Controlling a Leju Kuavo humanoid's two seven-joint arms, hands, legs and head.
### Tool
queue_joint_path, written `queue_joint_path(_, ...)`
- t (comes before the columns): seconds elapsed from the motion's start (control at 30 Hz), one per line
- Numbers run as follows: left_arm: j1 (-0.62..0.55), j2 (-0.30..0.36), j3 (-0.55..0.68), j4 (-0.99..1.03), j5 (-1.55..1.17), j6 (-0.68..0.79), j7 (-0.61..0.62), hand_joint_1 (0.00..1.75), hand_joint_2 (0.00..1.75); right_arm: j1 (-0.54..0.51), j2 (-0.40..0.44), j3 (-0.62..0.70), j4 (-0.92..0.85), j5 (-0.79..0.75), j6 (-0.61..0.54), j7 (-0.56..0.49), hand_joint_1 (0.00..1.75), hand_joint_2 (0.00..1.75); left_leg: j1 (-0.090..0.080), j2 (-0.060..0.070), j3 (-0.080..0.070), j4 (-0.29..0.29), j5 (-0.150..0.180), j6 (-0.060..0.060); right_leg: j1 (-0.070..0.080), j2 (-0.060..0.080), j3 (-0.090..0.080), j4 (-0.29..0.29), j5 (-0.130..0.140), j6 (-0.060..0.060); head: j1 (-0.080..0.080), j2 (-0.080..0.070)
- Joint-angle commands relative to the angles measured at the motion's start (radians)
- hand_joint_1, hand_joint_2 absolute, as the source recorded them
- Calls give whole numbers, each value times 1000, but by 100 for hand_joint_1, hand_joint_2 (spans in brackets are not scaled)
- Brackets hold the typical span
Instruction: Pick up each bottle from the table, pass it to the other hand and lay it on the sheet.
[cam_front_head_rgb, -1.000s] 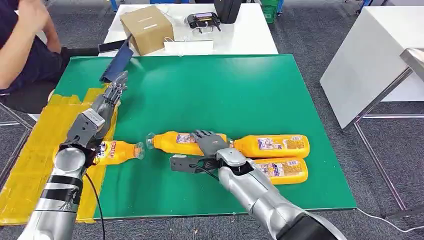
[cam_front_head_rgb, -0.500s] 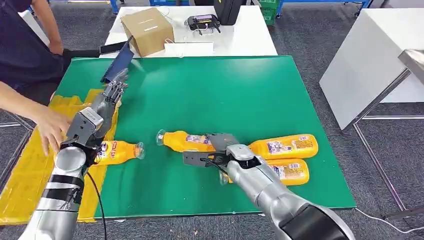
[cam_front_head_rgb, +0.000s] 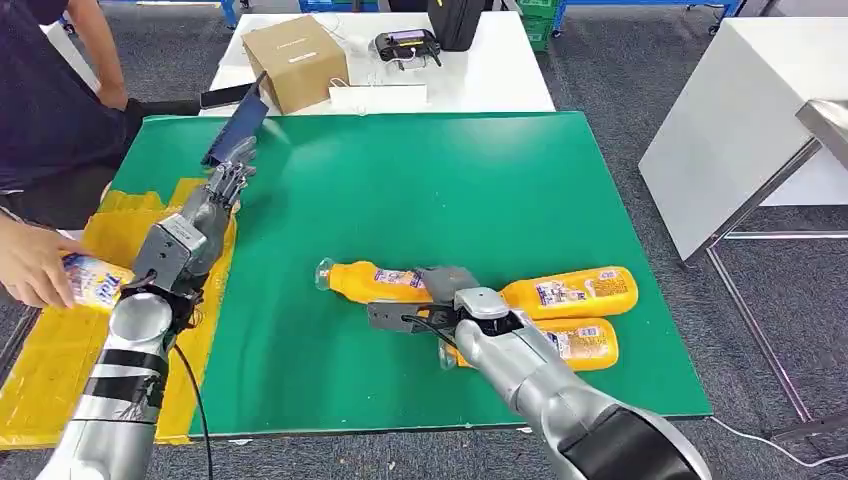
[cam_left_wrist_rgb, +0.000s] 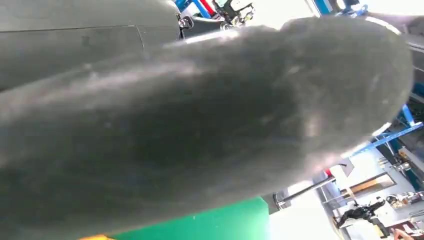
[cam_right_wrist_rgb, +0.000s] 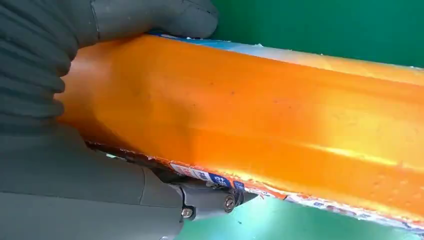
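Note:
An orange bottle (cam_front_head_rgb: 368, 279) lies on the green mat (cam_front_head_rgb: 420, 180), cap toward the left. My right hand (cam_front_head_rgb: 441, 299) grips it near its base, and the right wrist view shows the thumb and fingers (cam_right_wrist_rgb: 150, 20) wrapped round the orange bottle body (cam_right_wrist_rgb: 280, 130). Two more orange bottles (cam_front_head_rgb: 572, 290) (cam_front_head_rgb: 585, 343) lie side by side just right of that hand. My left hand (cam_front_head_rgb: 226, 184) reaches out flat over the mat's left part, fingers apart, holding nothing. The yellow sheet (cam_front_head_rgb: 60, 370) lies on the left part of the mat. A person's hand (cam_front_head_rgb: 28, 262) holds a labelled bottle (cam_front_head_rgb: 92, 281) above it.
A white table (cam_front_head_rgb: 480, 70) behind the mat carries a cardboard box (cam_front_head_rgb: 293, 58) and a black device (cam_front_head_rgb: 406, 44). A dark blue flat object (cam_front_head_rgb: 236, 122) leans at the mat's far left corner. Another white table (cam_front_head_rgb: 740, 120) stands to the right. The person sits at the left.
The person reached in and lifted the bottle that lay beside my left forearm off the sheet. My right hand has closed round its bottle and shifted it slightly right. The left arm stayed still.

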Motion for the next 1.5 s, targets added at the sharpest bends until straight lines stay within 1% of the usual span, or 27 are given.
queue_joint_path(0.03, -38, -21, -15, 29, 1, 7, 5, 0, 0, 43, -17, -74, 65, 23, -4, 28, 175, 175, 2, -7, 2, -1, 0, -1, 1, -1, 5, -2, -1, -2, 0, 0)
queue_joint_path(0.07, -15, -31, 7, 5, 25, 3, 37, 0, 0, 65, -16, -117, 22, 12, -103, 43, 175, 175, 1, -4, 2, -1, 0, -1, 1, -1, 3, -2, -1, -1, 0, 0)
queue_joint_path(0.1, 28, -44, 38, -43, 72, -11, 76, 0, 0, 116, -11, -175, -77, 12, -255, 57, 175, 175, 2, -6, 2, -1, 0, -1, 1, 0, 4, -3, -1, -1, 0, 0)
queue_joint_path(0.13, 110, -100, 118, -111, 261, -68, 188, 0, 0, 239, 11, -305, -317, -105, -534, -136, 175, 175, 2, -6, 3, -2, 0, -1, 1, 1, 5, -3, -1, -1, 0, 0)
queue_joint_path(0.2, 253, -116, 112, -247, 346, -97, 208, 0, 0, 439, -4, -329, -834, -151, -410, -140, 175, 175, 1, 0, 7, -5, -2, -1, 1, 6, 7, -6, -1, -1, 0, 0)
queue_joint_path(0.23, 286, -151, 109, -268, 509, -170, 266, 0, 175, 488, 18, -319, -1000, -298, -384, -270, 175, 175, 1, -1, 7, -5, -2, -1, 0, 6, 8, -6, -1, -1, 0, 0)
queue_joint_path(0.27, 323, -171, 78, -329, 571, -168, 306, 0, 175, 526, 14, -277, -1123, -336, -343, -264, 175, 175, 0, -2, 2, -2, -2, 0, 0, 4, 5, -3, -2, -1, 1, 0)
queue_joint_path(0.33, 350, -188, -11, -397, 475, -59, 319, 0, 175, 550, 6, -183, -1218, -303, -321, -198, 175, 175, -1, -2, -4, 3, -7, 0, -1, 6, -2, 3, -5, 0, 1, 0)
queue_joint_path(0.37, 352, -188, -44, -415, 480, -34, 338, 0, 175, 548, -5, -152, -1210, -301, -330, -188, 175, 175, -1, -2, -7, 5, -8, -1, 0, 6, -4, 4, -6, 0, 2, 0)
queue_joint_path(0.4, 349, -186, -62, -421, 483, -15, 347, 0, 175, 544, -6, -142, -1185, -304, -352, -189, 175, 175, 0, -6, -12, 3, -5, -1, 0, 0, -8, 2, -4, 0, 2, 0)
queue_joint_path(0.47, 346, -179, -85, -428, 476, -7, 351, 0, 175, 535, -13, -128, -1147, -306, -373, -213, 175, 175, 0, -8, -10, 1, -5, -1, 0, -2, -7, 1, -4, 0, 2, 0)
queue_joint_path(0.53, 348, -177, -110, -441, 464, -7, 350, 0, 175, 535, -14, -124, -1123, -312, -386, -228, 175, 175, 0, -9, -9, 3, -6, -1, 0, -1, -5, 1, -6, -1, 2, 0)
queue_joint_path(0.6, 351, -175, -127, -452, 456, -5, 345, 0, 175, 535, -17, -125, -1115, -316, -398, -238, 175, 175, 0, -5, -12, 1, -5, -1, 1, 2, -9, 0, -2, 0, 2, 0)
queue_joint_path(0.67, 351, -169, -137, -455, 456, -6, 344, 0, 175, 536, -18, -126, -1114, -319, -402, -240, 175, 175, 0, -5, -9, 1, -6, -1, 0, 4, -7, 0, -4, -1, 2, 0)
queue_joint_path(0.7, 354, -168, -141, -457, 462, -7, 343, 0, 175, 536, -20, -129, -1115, -319, -403, -240, 175, 175, 0, -5, -13, 0, -4, -1, 0, 1, -11, 0, -2, 0, 2, 0)
queue_joint_path(0.73, 355, -164, -144, -462, 459, -8, 340, 0, 175, 537, -20, -130, -1115, -321, -402, -240, 175, 175, 1, -6, -8, 2, -6, -2, 0, 4, -6, 1, -4, -2, 2, 0)
queue_joint_path(0.77, 354, -164, -145, -464, 453, -5, 332, 0, 175, 535, -20, -128, -1112, -330, -393, -240, 175, 175, 1, -6, -6, 2, -7, -2, 1, 5, -4, 0, -5, -2, 2, 0)
queue_joint_path(0.8, 354, -164, -146, -466, 453, -7, 329, 0, 175, 532, -20, -125, -1107, -335, -385, -238, 175, 175, 0, -5, -12, 0, -4, -1, 0, 1, -10, -1, -2, 0, 2, 0)
queue_joint_path(1.03, 339, -165, -180, -477, 440, -31, 311, 0, 175, 460, -13, 4, -990, -329, -270, -197, 175, 175, 0, -2, -10, 0, -4, -1, 0, 5, -8, -1, -2, -1, 2, 0)
queue_joint_path(1.13, 339, -164, -182, -476, 440, -31, 311, 0, 175, 459, -13, 11, -988, -325, -269, -195, 175, 175, 0, -3, -12, -1, -3, -1, 0, 2, -11, -1, -1, 0, 2, 0)
queue_joint_path(1.17, 335, -160, -189, -475, 438, -36, 309, 0, 175, 451, -26, 42, -988, -297, -258, -197, 175, 175, 0, -3, -10, 0, -4, -1, 0, 4, -8, -1, -2, -1, 2, 0)
queue_joint_path(1.27, 320, -157, -195, -457, 423, -39, 305, 0, 175, 434, -29, 126, -977, -253, -230, -195, 175, 175, -1, -3, -13, 0, -2, 0, 0, 2, -12, -1, 0, 0, 2, 0)
queue_joint_path(1.3, 318, -157, -195, -455, 423, -39, 305, 0, 175, 436, -24, 132, -976, -248, -232, -189, 175, 175, 0, -2, -11, 0, -4, -1, 0, 5, -10, 0, -1, -1, 2, 0)
queue_joint_path(1.33, 318, -157, -195, -455, 423, -39, 305, 0, 175, 436, -24, 132, -976, -248, -232, -189, 175, 175, 0, -3, -13, 0, -3, -1, 0, 3, -11, -1, 0, 0, 2, 0)
queue_joint_path(1.4, 318, -157, -195, -455, 423, -39, 305, 0, 175, 436, -24, 132, -976, -248, -232, -189, 175, 175, 0, -3, -9, 0, -4, -1, 0, 4, -8, -1, -2, -1, 2, 0)
queue_joint_path(1.47, 319, -157, -194, -455, 423, -39, 305, 0, 175, 435, -27, 131, -976, -249, -232, -190, 175, 175, -1, -5, -13, -1, -2, 0, 0, 0, -12, -1, -1, 0, 2, 0)
queue_joint_path(1.5, 319, -157, -194, -455, 423, -39, 305, 0, 175, 435, -27, 131, -976, -249, -232, -190, 175, 175, 0, -5, -11, -1, -3, -1, 0, 1, -9, -1, -2, -1, 2, 0)
